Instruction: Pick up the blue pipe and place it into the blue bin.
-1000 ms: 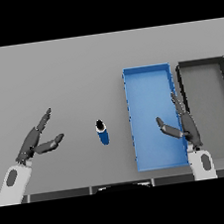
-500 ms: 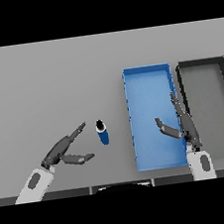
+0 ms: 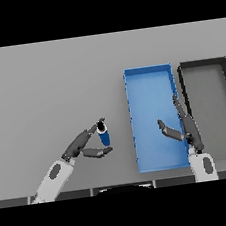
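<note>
I'm at the grasp step: my left hand (image 3: 83, 145), fingers spread and holding nothing, brackets the blue pipe (image 3: 104, 135), so next I close, then carry it right to the blue bin (image 3: 148, 75).

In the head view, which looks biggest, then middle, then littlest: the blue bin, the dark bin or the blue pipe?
Largest to smallest, as they look:
1. blue bin and dark bin: about the same, too close to rank.
2. blue pipe: by far the littlest.
</note>
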You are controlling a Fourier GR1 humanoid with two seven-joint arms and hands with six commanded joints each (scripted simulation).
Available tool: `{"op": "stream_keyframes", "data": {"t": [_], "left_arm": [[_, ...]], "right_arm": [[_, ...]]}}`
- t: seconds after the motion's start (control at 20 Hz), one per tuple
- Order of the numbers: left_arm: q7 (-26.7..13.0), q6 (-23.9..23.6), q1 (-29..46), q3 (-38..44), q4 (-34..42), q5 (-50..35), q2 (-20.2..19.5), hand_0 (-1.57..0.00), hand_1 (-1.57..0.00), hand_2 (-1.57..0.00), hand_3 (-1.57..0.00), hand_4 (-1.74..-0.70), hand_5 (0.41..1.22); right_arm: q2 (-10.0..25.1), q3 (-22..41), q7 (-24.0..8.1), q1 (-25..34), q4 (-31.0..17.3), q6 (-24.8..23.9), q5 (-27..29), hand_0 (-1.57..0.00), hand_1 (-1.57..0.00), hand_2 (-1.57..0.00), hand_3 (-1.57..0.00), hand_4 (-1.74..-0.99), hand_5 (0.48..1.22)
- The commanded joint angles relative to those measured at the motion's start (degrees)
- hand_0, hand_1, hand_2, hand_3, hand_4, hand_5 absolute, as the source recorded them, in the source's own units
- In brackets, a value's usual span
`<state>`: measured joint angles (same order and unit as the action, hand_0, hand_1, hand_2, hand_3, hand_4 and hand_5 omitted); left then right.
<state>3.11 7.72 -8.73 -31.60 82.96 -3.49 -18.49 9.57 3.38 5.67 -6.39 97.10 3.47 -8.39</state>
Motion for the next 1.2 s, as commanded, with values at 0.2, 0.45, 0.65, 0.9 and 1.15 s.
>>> {"op": "stream_keyframes", "data": {"t": [0.2, 0.45, 0.65, 0.9, 1.15], "left_arm": [[0.18, -1.76, -3.18, -1.08, -5.37, 3.81, 2.68, 0.0, 0.0, 0.0, 0.0, -1.05, 0.418], [3.37, -1.27, -3.18, -0.91, -6.97, 1.63, 6.46, 0.0, 0.0, -0.05, -0.04, -1.14, 0.502], [4.91, -0.98, -2.97, 0.57, -9.11, -1.7, 9.96, -0.36, -0.55, -0.69, -0.74, -1.37, 0.832], [6.07, -1.93, -1.98, -0.85, -7.88, 0.13, 10.62, -1.17, -1.24, -1.28, -1.27, -1.55, 1.094], [7.67, -3.29, -2.06, -0.52, -5.33, 1.85, 12.0, -1.44, -1.46, -1.48, -1.47, -1.48, 1.179]], "right_arm": [[1.23, -1.23, 0.74, -0.02, 0.31, 0.45, 1.05, 0.0, 0.0, 0.0, 0.0, -1.221, 0.645], [0.74, -0.65, 1.7, -0.98, -0.15, 0.0, -0.05, 0.0, 0.0, 0.0, 0.0, -1.21, 0.653], [1.26, -1.24, 1.28, -0.59, 0.28, 0.12, 0.57, 0.0, 0.0, 0.0, 0.0, -1.22, 0.656], [0.64, -0.86, 1.23, 0.14, -0.97, 0.54, 0.82, 0.0, 0.0, 0.0, 0.0, -1.228, 0.656], [0.56, -1.09, 0.17, 0.71, -0.84, 0.55, 1.27, 0.0, 0.0, 0.0, 0.0, -1.217, 0.631]]}}
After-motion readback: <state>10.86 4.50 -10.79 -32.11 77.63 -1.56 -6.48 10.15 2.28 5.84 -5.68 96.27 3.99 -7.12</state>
